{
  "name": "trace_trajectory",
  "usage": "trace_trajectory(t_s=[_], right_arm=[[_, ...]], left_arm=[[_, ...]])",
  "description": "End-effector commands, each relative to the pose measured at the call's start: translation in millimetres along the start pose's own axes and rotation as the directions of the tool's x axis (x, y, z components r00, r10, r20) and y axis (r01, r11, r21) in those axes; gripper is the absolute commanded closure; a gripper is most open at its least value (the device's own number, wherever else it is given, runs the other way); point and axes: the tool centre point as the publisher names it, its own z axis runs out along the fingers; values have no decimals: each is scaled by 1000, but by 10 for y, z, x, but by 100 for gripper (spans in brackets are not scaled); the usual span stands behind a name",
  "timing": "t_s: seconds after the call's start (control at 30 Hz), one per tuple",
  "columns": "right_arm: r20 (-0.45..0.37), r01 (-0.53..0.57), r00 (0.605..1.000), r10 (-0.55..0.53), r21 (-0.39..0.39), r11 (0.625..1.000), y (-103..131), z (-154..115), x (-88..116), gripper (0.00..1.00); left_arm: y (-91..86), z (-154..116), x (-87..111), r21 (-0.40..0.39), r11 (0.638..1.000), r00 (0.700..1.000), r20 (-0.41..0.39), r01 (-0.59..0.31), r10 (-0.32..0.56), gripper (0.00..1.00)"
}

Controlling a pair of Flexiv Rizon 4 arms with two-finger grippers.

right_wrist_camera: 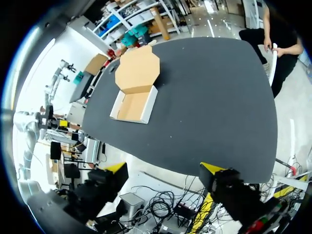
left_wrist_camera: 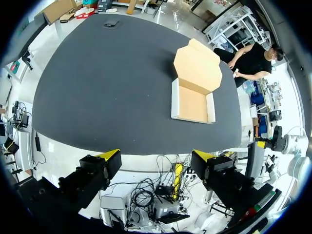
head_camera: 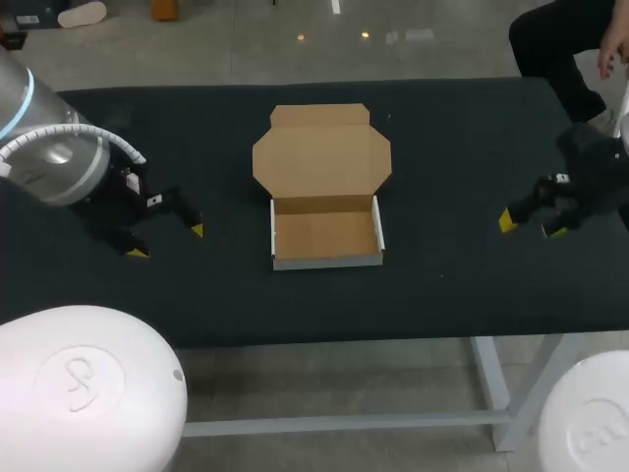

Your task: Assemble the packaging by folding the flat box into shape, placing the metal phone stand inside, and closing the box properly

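One box [head_camera: 324, 197]: brown cardboard, partly folded, on the dark table [head_camera: 462, 285].
Box tray [head_camera: 326, 238]: four low walls upright, white outside, nothing inside.
Box lid [head_camera: 322, 155]: open, tilted back and raised off the table, joined to the tray's far wall.
Left gripper [head_camera: 167, 241]: fingers apart, yellow tips spread wide, nothing between them; well above the table.
Right gripper [head_camera: 533, 226]: fingers apart, likewise empty.
Box position: between the two grippers, well apart from each; in each wrist view it lies well ahead of that gripper, open side up.
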Motion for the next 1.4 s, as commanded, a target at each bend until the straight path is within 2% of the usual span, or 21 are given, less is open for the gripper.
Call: trace_trajectory(t_s=[0.03,0.37,0.67,0.9,1.23,1.4], right_arm=[[-4,0,1000,1,9,1000,18,-5,-8,0],[-4,0,1000,1,9,1000,18,-5,-8,0],[-4,0,1000,1,9,1000,18,-5,-8,0],[-4,0,1000,1,9,1000,18,-5,-8,0],[-4,0,1000,1,9,1000,18,-5,-8,0],[-4,0,1000,1,9,1000,18,-5,-8,0]], left_arm=[[-56,26,-6,-10,1000,1000,9,7,-7,0],[-244,131,-62,-36,999,999,34,32,-31,0],[-545,212,-175,-49,996,993,93,77,-72,0],[-840,288,-309,-77,992,989,115,102,-92,0],[-1301,493,-613,-106,982,978,150,159,-142,0],[-1523,599,-715,-110,977,968,195,184,-160,0]])
